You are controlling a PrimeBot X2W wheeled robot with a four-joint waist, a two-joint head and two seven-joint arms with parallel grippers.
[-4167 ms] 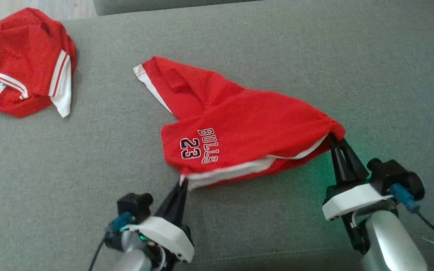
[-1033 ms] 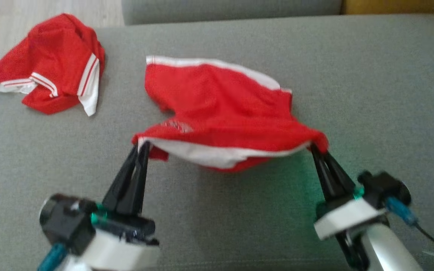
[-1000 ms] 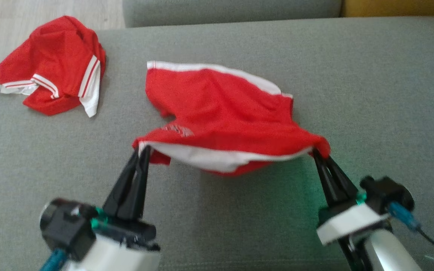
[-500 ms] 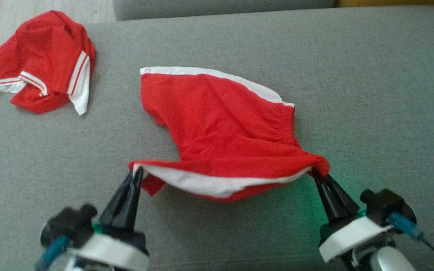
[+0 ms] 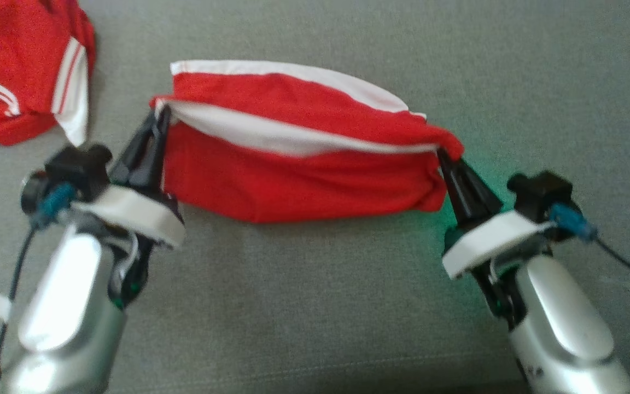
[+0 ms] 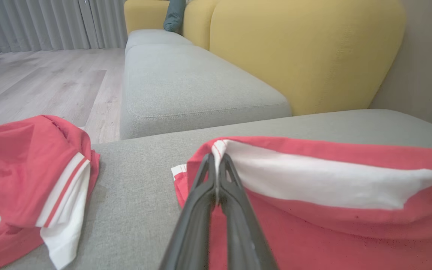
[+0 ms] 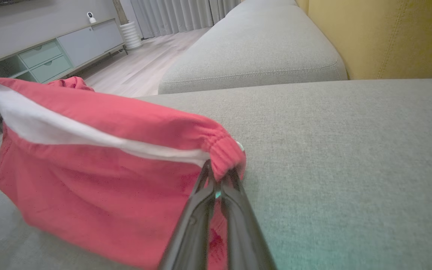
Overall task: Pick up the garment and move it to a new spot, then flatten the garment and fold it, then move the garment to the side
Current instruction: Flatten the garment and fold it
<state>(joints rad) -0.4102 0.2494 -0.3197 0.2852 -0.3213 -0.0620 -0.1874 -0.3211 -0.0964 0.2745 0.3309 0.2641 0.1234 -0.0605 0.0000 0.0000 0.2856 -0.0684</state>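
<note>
The garment (image 5: 293,169), red shorts with white side stripes, hangs stretched between my two grippers above the grey sofa seat (image 5: 320,306). My left gripper (image 5: 159,117) is shut on its left corner, seen close in the left wrist view as the garment (image 6: 313,195) pinched at my left gripper (image 6: 216,159). My right gripper (image 5: 442,156) is shut on the gathered waistband corner, and in the right wrist view the garment (image 7: 99,180) droops from my right gripper (image 7: 218,168). The lower fold sags toward the cushion; the far leg lies behind it.
A second red and white garment (image 5: 14,71) lies crumpled at the sofa's left end, also the second garment (image 6: 28,180) in the left wrist view. Yellow backrest (image 6: 306,52) and another grey cushion (image 6: 186,86) stand beyond. Wooden floor (image 6: 39,82) lies left.
Both grippers have moved the near edge of the garment away from me, so it now hangs doubled instead of trailing flat. The head camera has tilted down.
</note>
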